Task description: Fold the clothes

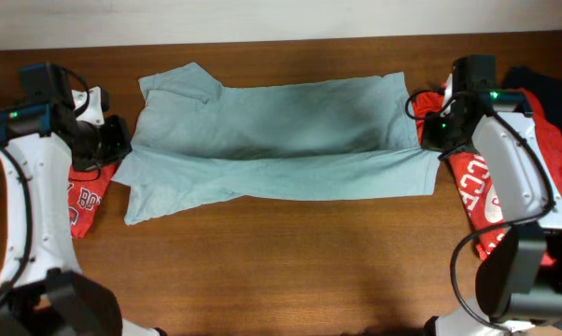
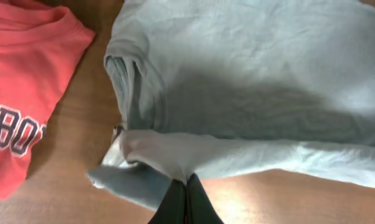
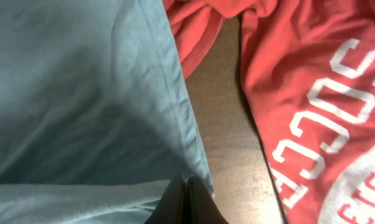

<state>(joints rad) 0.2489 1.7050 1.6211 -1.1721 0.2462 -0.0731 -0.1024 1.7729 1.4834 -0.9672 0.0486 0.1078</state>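
A light blue-grey T-shirt (image 1: 272, 135) lies spread across the middle of the wooden table, its near long edge lifted and doubled toward the far edge. My left gripper (image 1: 120, 147) is shut on the shirt's left end; in the left wrist view the fingers (image 2: 186, 185) pinch the fabric (image 2: 250, 81) by the sleeve. My right gripper (image 1: 428, 140) is shut on the shirt's right end; in the right wrist view the fingers (image 3: 186, 186) pinch the hem (image 3: 81, 93).
A red shirt with white lettering (image 1: 80, 201) lies at the left edge, also in the left wrist view (image 2: 25, 68). A red "SOCCER" shirt (image 1: 491, 187) lies at the right, also in the right wrist view (image 3: 318, 93), with dark cloth (image 1: 533, 79) behind it.
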